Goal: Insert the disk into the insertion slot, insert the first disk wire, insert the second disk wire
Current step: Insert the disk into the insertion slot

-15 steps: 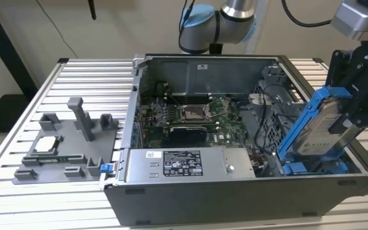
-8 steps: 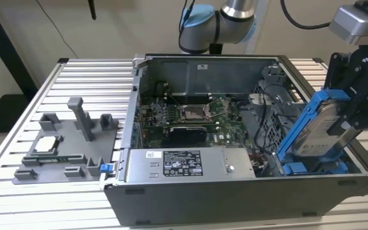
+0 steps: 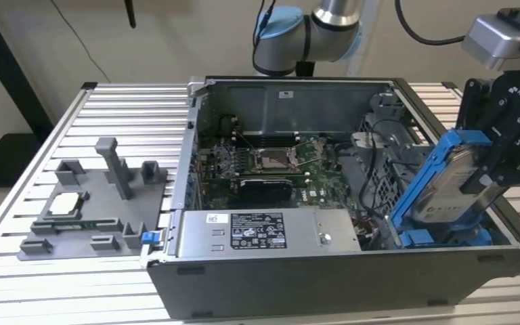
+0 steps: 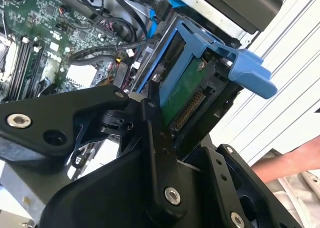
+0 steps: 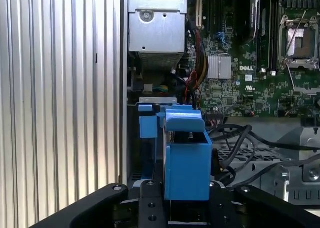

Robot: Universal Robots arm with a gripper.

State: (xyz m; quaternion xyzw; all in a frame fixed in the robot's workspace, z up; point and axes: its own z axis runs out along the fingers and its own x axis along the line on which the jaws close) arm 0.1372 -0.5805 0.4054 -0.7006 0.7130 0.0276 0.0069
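My gripper (image 3: 495, 166) is shut on the disk (image 3: 448, 181), a silver drive in a bright blue carrier. The disk is tilted steeply, its lower end down inside the right side of the open computer case (image 3: 332, 284). The insertion slot (image 3: 388, 177), a grey perforated cage, lies just to the exterior view's left of the disk. In the second wrist view the black fingers (image 4: 152, 112) clamp the disk (image 4: 187, 100) beside its green board, blue end tab pointing away. In the first wrist view the disk (image 5: 186, 160) hangs over the cage (image 5: 265, 155). Black wires (image 5: 240, 138) lie across the cage.
Another blue-tabbed carrier (image 5: 146, 124) sits beside the held disk. The case holds a motherboard (image 3: 269, 162) and a power supply (image 3: 269, 231). A grey fixture (image 3: 89, 203) with small parts stands on the slatted table (image 3: 25, 271). A person's hand (image 4: 285, 165) shows at the table.
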